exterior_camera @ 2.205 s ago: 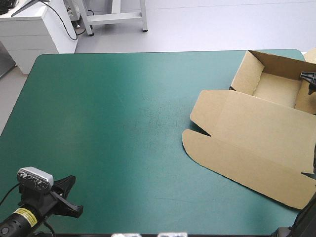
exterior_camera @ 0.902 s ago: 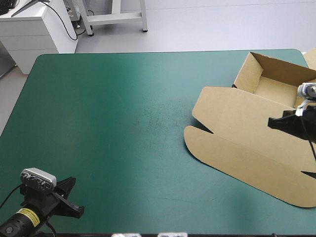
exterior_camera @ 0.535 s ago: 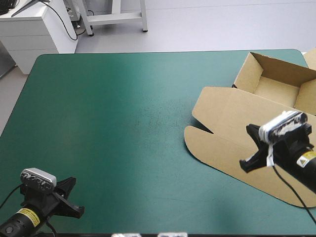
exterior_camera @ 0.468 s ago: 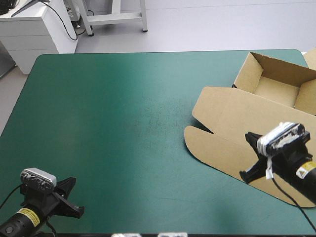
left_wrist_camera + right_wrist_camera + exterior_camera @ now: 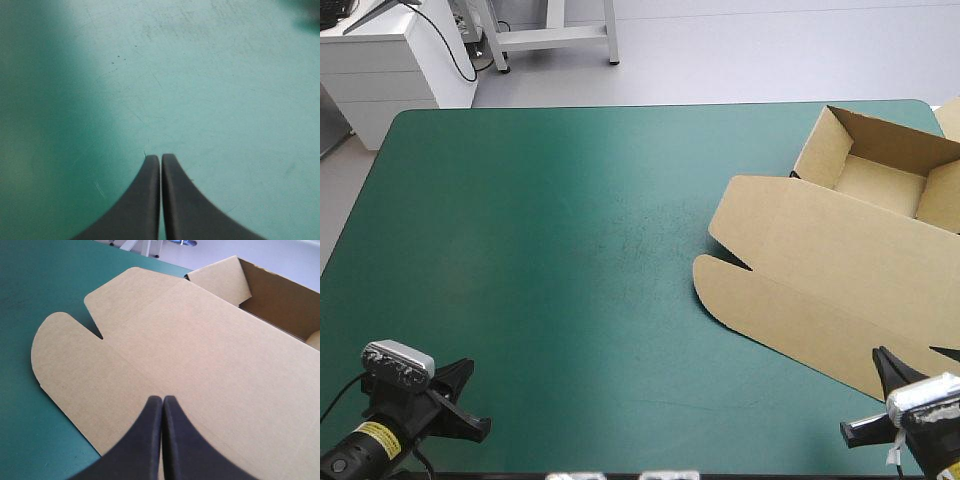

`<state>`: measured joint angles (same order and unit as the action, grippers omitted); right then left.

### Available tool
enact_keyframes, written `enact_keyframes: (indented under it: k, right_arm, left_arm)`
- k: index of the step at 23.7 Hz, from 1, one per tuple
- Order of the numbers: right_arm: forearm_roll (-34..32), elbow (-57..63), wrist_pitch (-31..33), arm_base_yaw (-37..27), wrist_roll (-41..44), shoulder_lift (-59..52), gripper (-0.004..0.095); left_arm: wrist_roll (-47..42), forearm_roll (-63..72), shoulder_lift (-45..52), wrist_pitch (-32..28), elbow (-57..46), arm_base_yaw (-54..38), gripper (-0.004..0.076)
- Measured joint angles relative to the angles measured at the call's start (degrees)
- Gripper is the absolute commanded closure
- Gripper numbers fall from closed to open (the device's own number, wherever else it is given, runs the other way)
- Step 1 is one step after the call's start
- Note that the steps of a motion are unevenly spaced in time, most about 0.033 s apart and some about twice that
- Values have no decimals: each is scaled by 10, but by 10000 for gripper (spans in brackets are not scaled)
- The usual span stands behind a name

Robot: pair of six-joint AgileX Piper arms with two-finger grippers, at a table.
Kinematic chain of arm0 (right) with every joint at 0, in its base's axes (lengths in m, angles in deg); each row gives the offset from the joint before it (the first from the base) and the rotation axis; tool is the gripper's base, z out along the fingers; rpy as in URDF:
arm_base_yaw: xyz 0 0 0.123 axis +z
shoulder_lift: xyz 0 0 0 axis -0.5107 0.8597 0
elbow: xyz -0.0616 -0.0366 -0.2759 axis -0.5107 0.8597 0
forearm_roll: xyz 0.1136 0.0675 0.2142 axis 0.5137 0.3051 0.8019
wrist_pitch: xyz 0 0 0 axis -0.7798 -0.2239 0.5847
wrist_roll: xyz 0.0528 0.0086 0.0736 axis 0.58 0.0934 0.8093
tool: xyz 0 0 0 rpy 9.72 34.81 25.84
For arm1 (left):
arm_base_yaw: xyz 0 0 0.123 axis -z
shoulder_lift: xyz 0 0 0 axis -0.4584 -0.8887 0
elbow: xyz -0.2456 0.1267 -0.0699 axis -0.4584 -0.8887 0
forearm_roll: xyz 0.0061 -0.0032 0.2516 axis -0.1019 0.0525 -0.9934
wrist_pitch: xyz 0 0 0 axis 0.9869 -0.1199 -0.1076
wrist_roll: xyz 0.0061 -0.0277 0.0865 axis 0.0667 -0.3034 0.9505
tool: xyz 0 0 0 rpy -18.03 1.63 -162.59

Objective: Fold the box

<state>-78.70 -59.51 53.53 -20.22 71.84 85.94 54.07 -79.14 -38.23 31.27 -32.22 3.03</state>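
Box (image 5: 817, 262) lies at the frame's right on the bench (image 5: 550, 250): tray (image 5: 883, 182) open upper right, lid (image 5: 790, 300) flat. Left claw (image 5: 160, 158), lower left, is clenched over bare bench; right claw (image 5: 163, 399), lower right, is clenched empty, seemingly just above the lid.

I work in what looks like a lab. My table (image 5: 520, 250) has a teal-green cover. The floor (image 5: 720, 50) beyond is bare pale grey. A white cabinet (image 5: 390, 60) with a black cable (image 5: 447, 45) stands there, beside a metal frame (image 5: 555, 36).
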Motion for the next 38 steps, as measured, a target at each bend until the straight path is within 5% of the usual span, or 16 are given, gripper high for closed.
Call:
enact_keyframes:
  k: [7, 38]
  right_arm:
    - [-25, 4, 24, 0, 57, -34, 923]
    - [-27, 4, 24, 0, 62, -35, 924]
  left_arm:
    - [0, 0, 1, 0, 0, 0, 731]
    - [1, 0, 1, 0, 0, 0, 731]
